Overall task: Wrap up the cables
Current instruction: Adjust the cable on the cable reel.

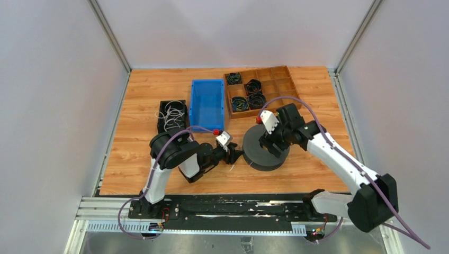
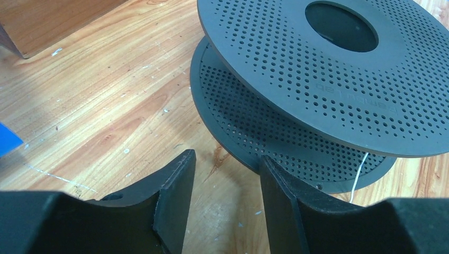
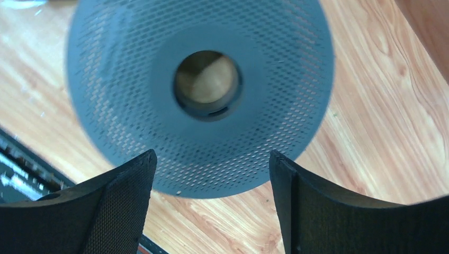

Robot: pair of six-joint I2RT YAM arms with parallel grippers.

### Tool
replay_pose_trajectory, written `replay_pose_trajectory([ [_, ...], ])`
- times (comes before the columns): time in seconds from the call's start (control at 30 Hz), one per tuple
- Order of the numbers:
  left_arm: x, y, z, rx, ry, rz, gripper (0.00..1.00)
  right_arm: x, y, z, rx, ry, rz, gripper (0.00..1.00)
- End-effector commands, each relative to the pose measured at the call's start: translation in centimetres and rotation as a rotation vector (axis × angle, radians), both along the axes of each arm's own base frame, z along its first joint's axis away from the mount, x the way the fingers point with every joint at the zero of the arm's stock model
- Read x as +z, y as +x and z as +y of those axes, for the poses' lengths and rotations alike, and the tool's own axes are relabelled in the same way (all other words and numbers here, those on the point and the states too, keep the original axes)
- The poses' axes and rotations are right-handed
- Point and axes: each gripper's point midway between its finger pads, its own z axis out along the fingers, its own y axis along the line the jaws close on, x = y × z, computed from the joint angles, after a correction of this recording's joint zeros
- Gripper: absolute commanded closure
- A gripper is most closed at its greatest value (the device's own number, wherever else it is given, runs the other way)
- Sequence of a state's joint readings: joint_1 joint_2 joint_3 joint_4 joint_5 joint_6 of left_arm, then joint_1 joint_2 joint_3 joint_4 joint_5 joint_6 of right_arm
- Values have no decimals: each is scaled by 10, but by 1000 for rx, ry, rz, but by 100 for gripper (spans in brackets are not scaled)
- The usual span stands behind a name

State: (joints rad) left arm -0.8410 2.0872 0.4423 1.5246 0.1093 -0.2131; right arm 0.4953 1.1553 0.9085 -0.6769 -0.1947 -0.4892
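The cables (image 1: 170,114) lie mostly as a loose white tangle in the black tray (image 1: 173,102) at the far left of the table (image 1: 137,159), well apart from the work. One pale strand (image 2: 360,170) hangs from between the flanges of the dark perforated spool (image 1: 266,151), running near upright with its free end low toward the table. The left gripper (image 1: 236,153) sits low, just beside the spool's left edge. Its jaws are parted with nothing between them, and the strand lies just off to their right. That makes it the nearer arm for a pickup, by the look of it. The right gripper (image 1: 271,138) hovers above the spool's top flange, jaws spread wide and empty, looking down on the centre hole.
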Motion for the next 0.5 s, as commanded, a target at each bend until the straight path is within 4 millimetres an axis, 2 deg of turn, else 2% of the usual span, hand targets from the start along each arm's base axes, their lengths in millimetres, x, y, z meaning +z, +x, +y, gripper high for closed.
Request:
replay_pose_trajectory([
  [0.0, 11, 2, 3, 5, -13, -45, 46, 4, 35, -18, -319, -7, 9, 22],
  [0.27, 10, 2, 3, 7, -8, -49, 44, -15, 48, -19, -419, -54, 82, 21],
  [0.47, 17, 1, 4, 0, -13, -67, 43, -30, 59, -21, -429, -101, 91, 21],
])
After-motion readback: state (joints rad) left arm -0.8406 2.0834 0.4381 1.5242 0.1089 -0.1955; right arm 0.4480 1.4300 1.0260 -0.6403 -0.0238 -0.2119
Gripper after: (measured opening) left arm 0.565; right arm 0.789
